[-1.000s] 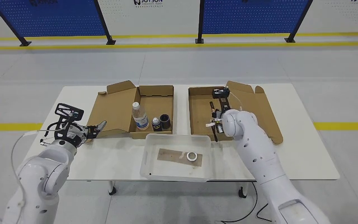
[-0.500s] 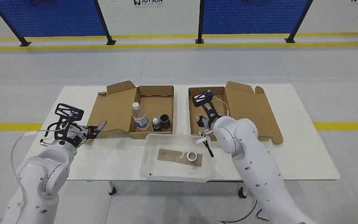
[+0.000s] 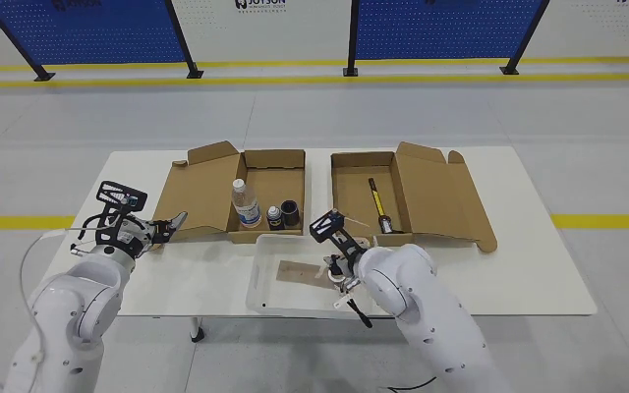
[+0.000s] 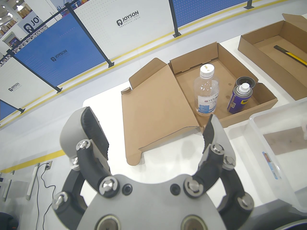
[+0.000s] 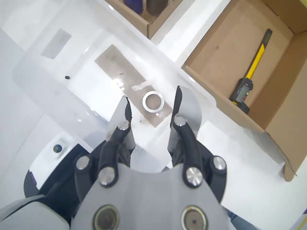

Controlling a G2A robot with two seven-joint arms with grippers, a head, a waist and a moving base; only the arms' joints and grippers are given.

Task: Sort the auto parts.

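Top cam overhead, wrist cams close, all share bin (image 3: 260,280)

Ring (image 5: 144,101) in bin (image 5: 91,89), caliper (image 5: 257,58) in box (image 5: 215,56)

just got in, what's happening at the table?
Right claw hangs open over the ring in the clear bin, nothing gripped. The caliper lies in the right box; the left box holds a bottle, a can and a black cylinder. Left claw is open and empty at the table's left end.

Right hand (image 3: 340,272) over bin (image 3: 258,285), caliper (image 3: 377,204) in box (image 3: 350,201)
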